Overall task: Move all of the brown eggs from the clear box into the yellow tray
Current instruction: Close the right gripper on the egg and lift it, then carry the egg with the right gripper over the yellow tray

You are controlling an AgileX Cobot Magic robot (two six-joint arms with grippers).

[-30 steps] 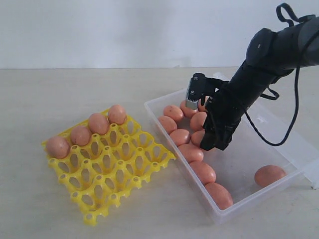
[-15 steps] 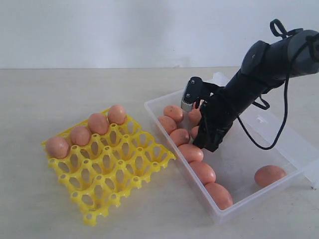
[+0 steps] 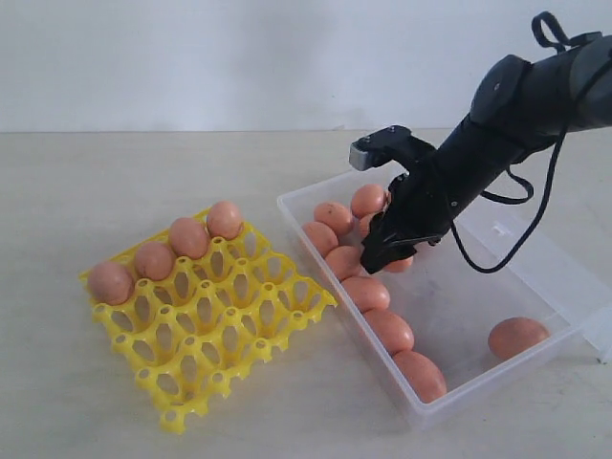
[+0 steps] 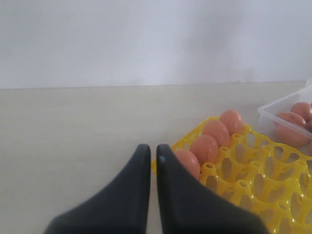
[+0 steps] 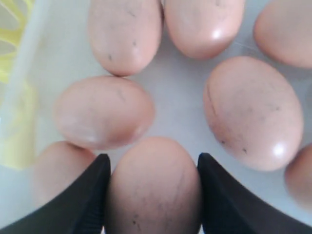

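Pale tabletop and a white wall fill the exterior view. On your left sits the yellow tray (image 3: 239,316) with four brown eggs (image 3: 189,236) in one row along its far edge. On your right lies the clear box (image 3: 459,316), where you can count at least nine eggs. Most form a line along the side nearest the tray, one lies alone near the opposite side, and the arm hides part of the group. Your right gripper (image 3: 387,258) is down among that line, with the held egg (image 3: 402,264) showing at its tips.

In the left wrist view, your left gripper (image 4: 150,148) hangs over the bare table just beside the tray. Its fingers are together with only a thin slit between them and nothing in it. You see four eggs in the tray and a corner of the box.

In the right wrist view, you can count eight eggs, several cut off by the frame. Both dark fingers (image 5: 83,195) are clamped against the sides of the held egg, with neighbouring eggs just beside it.
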